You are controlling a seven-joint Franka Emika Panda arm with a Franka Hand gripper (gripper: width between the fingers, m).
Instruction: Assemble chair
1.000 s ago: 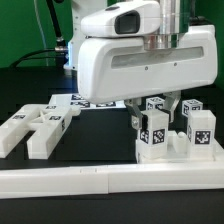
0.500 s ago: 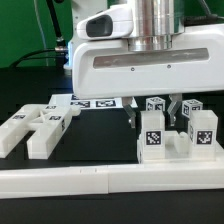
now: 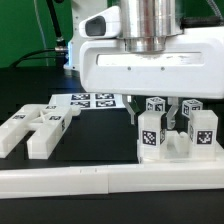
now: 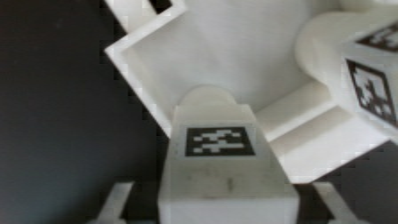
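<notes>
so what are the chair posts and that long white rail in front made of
chair posts: probably moulded plastic, matte white, going by the chunky rounded edges and lack of shine. Their black-and-white tags look like printed stickers, though that is hard to confirm. border rail: seemingly the same dull white plastic.

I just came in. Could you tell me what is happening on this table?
A robot arm is putting together a small white chair. Its pincer is down over the partly built chair at the exterior view's right, and it appears closed on a tagged white piece there. One loose part lies untouched at the exterior view's left, so the assembly is not finished. A long white rail runs along the front.
</notes>
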